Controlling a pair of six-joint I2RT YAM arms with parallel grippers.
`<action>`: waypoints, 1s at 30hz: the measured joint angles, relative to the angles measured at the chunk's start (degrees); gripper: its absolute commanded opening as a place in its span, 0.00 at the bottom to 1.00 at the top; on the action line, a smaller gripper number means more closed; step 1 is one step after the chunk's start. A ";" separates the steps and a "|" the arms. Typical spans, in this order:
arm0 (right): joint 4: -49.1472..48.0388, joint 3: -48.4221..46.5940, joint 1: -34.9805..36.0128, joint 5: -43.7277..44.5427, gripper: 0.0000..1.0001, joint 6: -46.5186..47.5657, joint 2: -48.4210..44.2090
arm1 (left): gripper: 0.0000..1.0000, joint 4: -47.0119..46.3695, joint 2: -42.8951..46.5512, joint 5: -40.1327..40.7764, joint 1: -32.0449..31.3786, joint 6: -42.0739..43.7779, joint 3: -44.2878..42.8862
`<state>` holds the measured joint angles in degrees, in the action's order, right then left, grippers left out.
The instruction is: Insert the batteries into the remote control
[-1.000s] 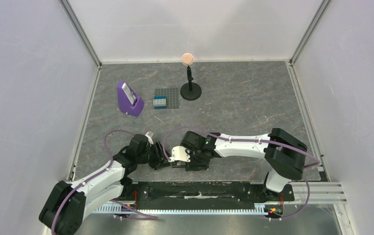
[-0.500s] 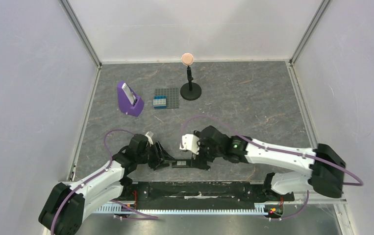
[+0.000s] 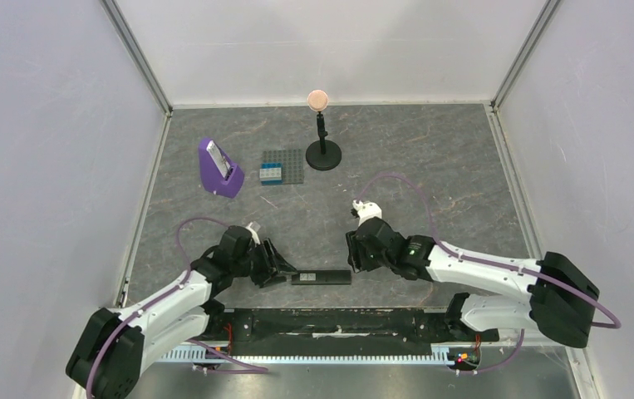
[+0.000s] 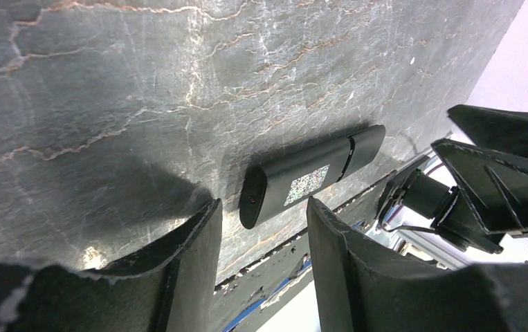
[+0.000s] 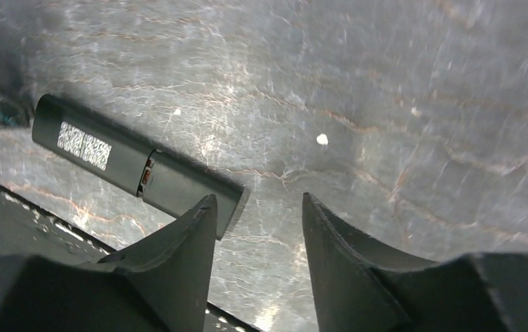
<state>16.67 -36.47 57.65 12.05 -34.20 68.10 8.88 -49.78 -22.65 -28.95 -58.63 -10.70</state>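
The remote control (image 3: 321, 277) is a slim black bar lying flat on the table near the front edge, its sticker side up. In the left wrist view its near end (image 4: 254, 200) sits just at the tips of my left gripper (image 4: 262, 203), which is open with a gap on both sides. My right gripper (image 5: 257, 199) is open and empty, just past the other end of the remote control (image 5: 129, 166). From above, the left gripper (image 3: 287, 273) and right gripper (image 3: 353, 259) flank the bar. The batteries are out of view.
At the back left are a purple stand (image 3: 218, 169), a grey studded baseplate (image 3: 284, 166) with blue bricks, and a black post topped by an orange ball (image 3: 321, 133). The black front rail (image 3: 338, 320) runs just in front of the remote control.
My right arm has swung to the right, off the remote control, leaving it lying on the table. The left arm has stayed where it was.
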 measured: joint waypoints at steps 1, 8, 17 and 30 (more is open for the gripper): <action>0.37 0.13 0.07 0.26 0.47 -2.54 0.76 | 0.55 -0.02 -0.48 -0.04 0.00 0.13 -0.22; 1.16 0.20 3.21 1.09 0.47 -13.42 6.12 | 0.55 -0.87 -2.80 -0.63 0.00 1.36 -1.07; 1.64 0.09 6.01 1.07 0.40 -20.28 9.22 | 0.54 -2.32 -4.35 -1.73 0.00 1.95 -1.20; 0.72 -0.96 6.38 0.15 0.27 -22.82 10.75 | 0.41 -3.30 -6.54 -2.99 0.00 2.10 -1.27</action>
<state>17.39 -37.43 64.03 12.21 -57.01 78.85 5.58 -56.31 -25.65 -28.95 -56.53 -11.97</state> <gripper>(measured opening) 0.284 0.439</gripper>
